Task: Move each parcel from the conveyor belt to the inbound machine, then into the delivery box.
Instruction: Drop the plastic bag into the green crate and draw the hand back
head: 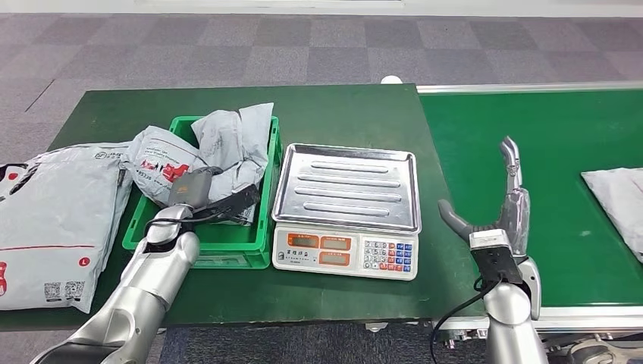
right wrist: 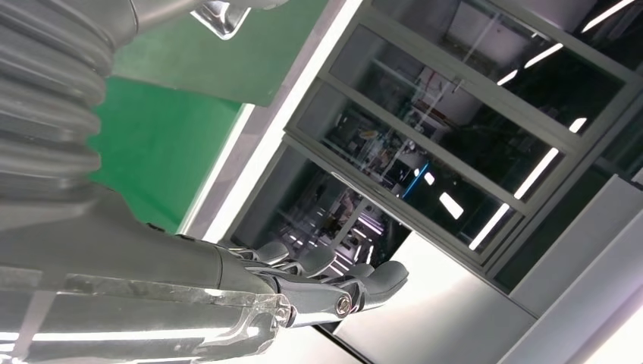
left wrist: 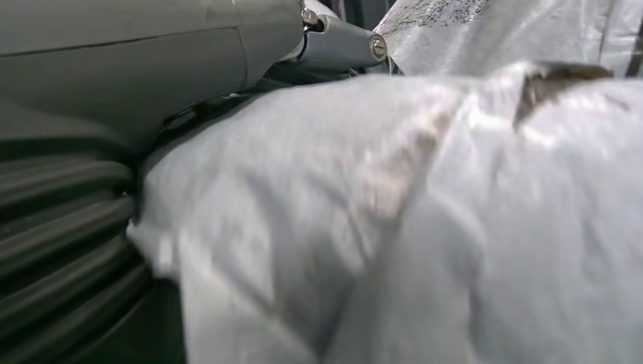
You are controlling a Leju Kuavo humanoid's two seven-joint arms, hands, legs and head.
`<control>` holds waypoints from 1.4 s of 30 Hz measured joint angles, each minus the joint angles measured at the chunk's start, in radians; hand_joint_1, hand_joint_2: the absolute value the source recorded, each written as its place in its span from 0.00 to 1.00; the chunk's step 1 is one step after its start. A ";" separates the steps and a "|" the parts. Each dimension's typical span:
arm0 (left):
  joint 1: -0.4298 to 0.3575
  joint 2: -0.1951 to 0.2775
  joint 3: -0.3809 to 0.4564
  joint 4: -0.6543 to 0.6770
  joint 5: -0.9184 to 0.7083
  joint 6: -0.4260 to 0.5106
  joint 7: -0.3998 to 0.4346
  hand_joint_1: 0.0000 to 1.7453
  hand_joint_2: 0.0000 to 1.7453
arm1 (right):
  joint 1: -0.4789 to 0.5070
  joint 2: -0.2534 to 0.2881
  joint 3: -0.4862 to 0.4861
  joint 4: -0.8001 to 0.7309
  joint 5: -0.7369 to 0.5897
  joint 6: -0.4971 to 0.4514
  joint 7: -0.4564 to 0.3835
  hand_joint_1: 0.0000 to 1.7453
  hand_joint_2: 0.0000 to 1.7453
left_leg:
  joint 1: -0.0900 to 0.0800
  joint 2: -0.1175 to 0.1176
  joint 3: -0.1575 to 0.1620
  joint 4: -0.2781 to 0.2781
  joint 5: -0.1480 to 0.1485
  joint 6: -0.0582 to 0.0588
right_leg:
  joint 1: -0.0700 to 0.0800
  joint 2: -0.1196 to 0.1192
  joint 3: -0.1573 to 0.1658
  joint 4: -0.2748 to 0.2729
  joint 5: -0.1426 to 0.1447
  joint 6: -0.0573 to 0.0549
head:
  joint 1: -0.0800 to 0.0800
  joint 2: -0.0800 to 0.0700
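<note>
Left hand (head: 199, 191) is opening at a crumpled grey plastic parcel (head: 163, 163) lying in the green plastic crate (head: 227, 250); right hand (head: 506, 199) is raised open above the green conveyor belt (head: 546, 136).

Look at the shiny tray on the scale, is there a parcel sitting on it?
No, the scale's steel tray lies bare, while grey parcels sit piled in the green crate beside it.

Even overhead light, glare on the scale tray (head: 346, 186) (left wrist view blurred).
</note>
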 joint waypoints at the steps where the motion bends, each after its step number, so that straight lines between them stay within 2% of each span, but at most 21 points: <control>1: -0.002 -0.001 0.004 0.005 0.000 0.004 0.001 0.00 1.00 | 0.000 0.001 0.000 0.001 0.000 0.000 0.000 0.00 1.00 | 0.000 0.000 0.000 0.000 0.000 0.000 | 0.000 0.000 0.000 0.000 0.000 0.000 | 0.000 0.000; 8: 0.013 -0.003 0.025 -0.013 -0.008 0.162 -0.033 0.00 1.00 | 0.001 0.006 0.000 0.003 0.003 -0.001 0.001 0.00 1.00 | 0.000 0.001 0.000 0.000 0.001 -0.001 | 0.000 0.002 -0.001 0.001 0.001 -0.002 | 0.000 0.000; 24: 0.030 -0.004 0.042 -0.041 -0.003 0.176 -0.045 0.00 1.00 | 0.001 0.009 0.000 0.003 0.004 -0.001 0.001 0.00 1.00 | 0.000 0.001 -0.001 0.000 0.001 -0.001 | 0.000 0.002 -0.001 0.001 0.001 -0.002 | 0.000 0.000; 26: 0.043 -0.006 0.046 -0.059 0.049 0.220 -0.109 0.00 1.00 | 0.001 0.009 0.000 0.003 0.002 -0.001 0.003 0.00 1.00 | 0.000 0.001 -0.001 0.000 0.001 -0.001 | 0.000 0.002 -0.001 0.001 0.001 -0.002 | 0.000 0.000; 29: 0.082 -0.015 0.069 -0.133 0.303 0.262 -0.328 0.00 1.00 | -0.002 0.009 0.000 0.003 -0.011 0.000 0.010 0.00 1.00 | 0.000 0.001 -0.001 0.000 0.001 -0.001 | 0.000 0.003 -0.002 0.001 0.001 -0.002 | 0.000 0.000; 32: 0.130 -0.033 0.103 -0.241 0.703 0.138 -0.538 0.00 1.00 | -0.020 0.006 0.000 0.009 -0.028 0.001 0.016 0.00 1.00 | 0.000 0.001 -0.002 0.000 0.001 -0.001 | 0.000 0.003 -0.002 0.001 0.001 -0.002 | 0.000 0.000; 34: 0.165 -0.045 0.117 -0.315 0.869 0.086 -0.609 0.00 0.50 | -0.031 0.001 0.001 0.015 -0.035 0.001 0.018 0.00 1.00 | 0.000 0.001 -0.002 0.000 0.000 -0.001 | 0.000 0.003 -0.002 0.001 0.001 -0.002 | 0.000 0.000; 36: 0.196 -0.053 0.123 -0.382 0.948 0.091 -0.646 0.00 0.00 | -0.035 -0.004 0.002 0.021 -0.042 0.000 0.018 0.00 1.00 | 0.000 0.001 -0.002 0.000 0.000 -0.001 | 0.000 0.003 -0.003 0.001 0.001 -0.002 | 0.000 0.000; 42: 0.271 -0.071 0.126 -0.548 1.069 0.159 -0.724 0.00 0.00 | -0.035 -0.015 0.008 0.038 -0.055 -0.016 0.007 0.00 1.00 | 0.000 0.001 -0.003 0.000 0.000 -0.001 | 0.000 0.003 -0.003 0.001 0.000 -0.002 | 0.000 0.000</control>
